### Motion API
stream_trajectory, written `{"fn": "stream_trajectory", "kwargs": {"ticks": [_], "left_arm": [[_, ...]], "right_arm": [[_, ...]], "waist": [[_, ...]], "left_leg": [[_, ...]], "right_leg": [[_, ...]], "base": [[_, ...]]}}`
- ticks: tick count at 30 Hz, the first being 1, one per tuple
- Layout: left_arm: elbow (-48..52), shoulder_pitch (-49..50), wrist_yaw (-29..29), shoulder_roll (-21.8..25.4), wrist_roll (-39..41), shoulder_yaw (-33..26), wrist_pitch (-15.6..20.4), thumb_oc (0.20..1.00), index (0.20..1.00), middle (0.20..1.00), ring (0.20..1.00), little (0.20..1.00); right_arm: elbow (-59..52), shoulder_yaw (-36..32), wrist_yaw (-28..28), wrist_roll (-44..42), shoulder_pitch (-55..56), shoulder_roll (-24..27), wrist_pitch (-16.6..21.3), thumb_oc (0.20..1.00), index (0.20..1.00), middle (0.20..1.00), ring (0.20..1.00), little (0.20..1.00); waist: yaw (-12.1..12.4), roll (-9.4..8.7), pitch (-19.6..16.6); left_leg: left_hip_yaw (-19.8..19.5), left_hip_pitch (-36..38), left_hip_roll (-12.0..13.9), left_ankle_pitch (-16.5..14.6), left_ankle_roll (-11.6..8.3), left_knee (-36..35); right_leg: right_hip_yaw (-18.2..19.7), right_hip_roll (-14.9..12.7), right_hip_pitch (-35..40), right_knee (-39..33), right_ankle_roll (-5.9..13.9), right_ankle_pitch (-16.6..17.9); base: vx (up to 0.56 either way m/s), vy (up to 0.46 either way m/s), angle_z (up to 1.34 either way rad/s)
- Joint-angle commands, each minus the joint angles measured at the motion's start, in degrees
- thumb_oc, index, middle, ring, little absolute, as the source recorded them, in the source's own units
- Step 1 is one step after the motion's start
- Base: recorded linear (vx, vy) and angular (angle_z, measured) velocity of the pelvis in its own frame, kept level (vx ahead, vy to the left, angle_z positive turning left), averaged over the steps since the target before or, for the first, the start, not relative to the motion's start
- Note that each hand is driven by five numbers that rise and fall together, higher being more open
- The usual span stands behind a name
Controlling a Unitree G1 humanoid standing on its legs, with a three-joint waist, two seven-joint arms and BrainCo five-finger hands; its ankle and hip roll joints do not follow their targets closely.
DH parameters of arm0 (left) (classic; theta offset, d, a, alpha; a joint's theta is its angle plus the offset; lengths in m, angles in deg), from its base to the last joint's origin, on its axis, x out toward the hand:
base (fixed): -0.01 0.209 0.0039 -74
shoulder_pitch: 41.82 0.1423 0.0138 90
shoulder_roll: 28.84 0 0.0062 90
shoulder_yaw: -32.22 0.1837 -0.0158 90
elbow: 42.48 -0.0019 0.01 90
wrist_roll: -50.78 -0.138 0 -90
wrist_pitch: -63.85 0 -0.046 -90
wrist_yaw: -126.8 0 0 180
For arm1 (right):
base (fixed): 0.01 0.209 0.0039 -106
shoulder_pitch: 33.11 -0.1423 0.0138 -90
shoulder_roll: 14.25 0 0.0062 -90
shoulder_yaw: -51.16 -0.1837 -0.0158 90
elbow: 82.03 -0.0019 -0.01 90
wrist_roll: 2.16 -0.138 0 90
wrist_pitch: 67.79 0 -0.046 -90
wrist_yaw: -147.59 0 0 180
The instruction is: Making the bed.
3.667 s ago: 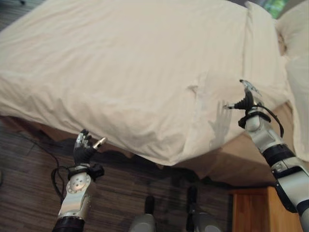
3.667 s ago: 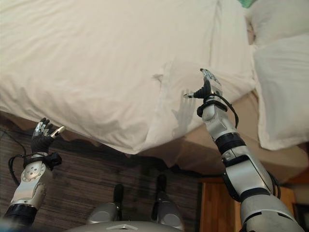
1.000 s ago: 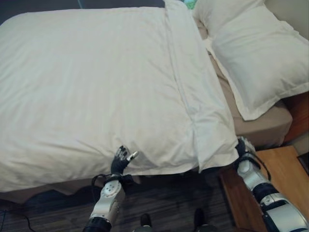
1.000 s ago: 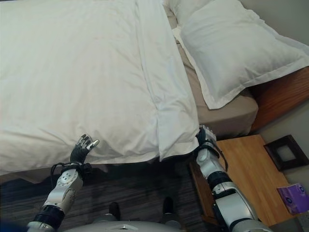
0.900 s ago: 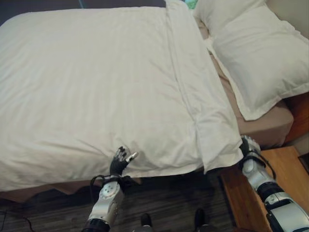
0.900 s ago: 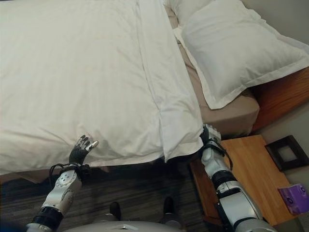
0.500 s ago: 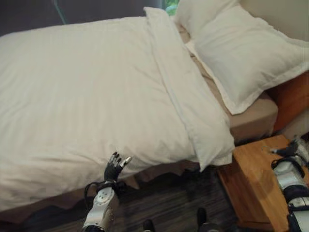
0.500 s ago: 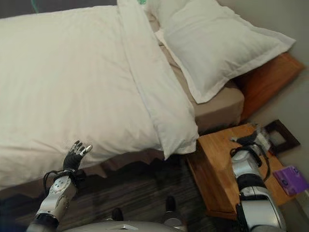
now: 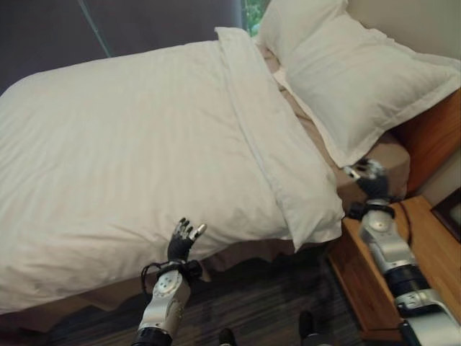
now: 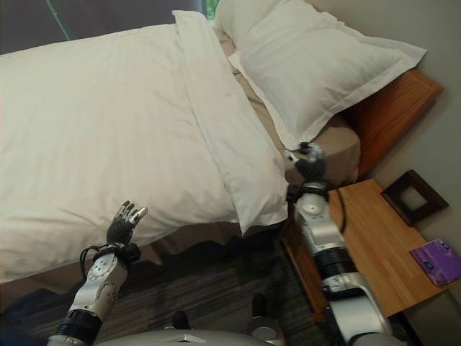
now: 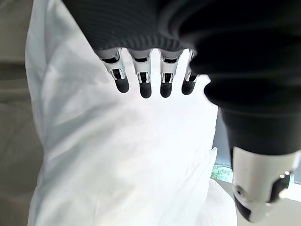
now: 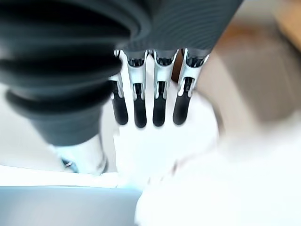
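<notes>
Duvet [image 9: 137,151] spread on bed, pillow [image 9: 356,79] at head; both hands open.

Both eye views look down from the robot's head, from the near side of the bed, facing far across the smooth white duvet [image 9: 144,144] towards the plump white pillow [image 10: 317,58] at far right; they share almost everything. Each wrist view looks along its own fingers from very close, the left onto that duvet, the right towards blurred white bedding.
</notes>
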Motion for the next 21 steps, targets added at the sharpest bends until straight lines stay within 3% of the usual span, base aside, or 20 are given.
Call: {"fn": "stream_trajectory", "kwargs": {"ticks": [1,7,12,15,21], "left_arm": [[-1.17,-6.52,-0.08,1.74,1.04,0.96,1.62,1.000,1.000,1.000,1.000,1.000],[-3.97,-10.72,-0.60,3.03,2.42,2.08,2.46,1.000,1.000,1.000,1.000,1.000],[-6.98,-14.46,-1.76,4.15,3.82,2.83,3.74,1.000,1.000,1.000,1.000,1.000],[-7.94,-12.17,0.20,4.84,5.70,2.08,5.13,1.000,1.000,1.000,1.000,1.000],[-8.85,-9.96,2.08,4.24,7.10,-0.07,4.88,1.000,1.000,1.000,1.000,1.000]], "right_arm": [[-0.13,0.48,-5.41,-9.84,-10.05,-1.77,5.95,0.200,0.200,0.200,0.200,0.200],[6.83,2.49,-5.20,-11.74,-21.17,-0.98,5.40,0.200,0.200,0.200,0.200,0.200],[9.14,1.04,-2.28,-8.82,-28.58,2.11,6.42,0.200,0.200,0.200,0.200,0.200],[15.06,-0.67,-0.84,-9.77,-33.38,5.77,7.96,0.200,0.200,0.200,0.200,0.200],[19.41,-4.19,-1.33,-11.32,-26.87,4.92,8.50,0.200,0.200,0.200,0.200,0.200]], "waist": [[1.67,-1.33,2.56],[3.99,-1.62,2.84],[5.64,-0.97,5.37],[6.89,1.79,7.73],[6.60,4.31,9.64]], "left_leg": [[-3.94,0.19,1.20,-3.08,-1.29,0.68],[-5.12,-1.27,0.83,-2.69,-1.56,0.68],[-6.87,-6.13,0.11,-1.17,-1.80,0.68],[-6.55,-10.77,0.14,0.46,-2.78,0.68],[-4.79,-13.99,0.84,0.95,-2.64,0.68]], "right_leg": [[-3.47,-0.40,5.29,1.08,0.16,-9.97],[-5.13,-0.81,4.72,1.08,0.42,-9.71],[-6.13,-0.95,0.91,1.08,0.51,-8.89],[-6.27,-1.18,-4.34,1.08,0.94,-7.66],[-3.72,-0.80,-8.94,1.08,1.37,-7.08]], "base": [[0.03,-0.001,0.09],[0.01,-0.006,0.13],[-0.10,-0.050,0.29],[-0.07,-0.025,0.22],[-0.05,0.014,-0.11]]}}
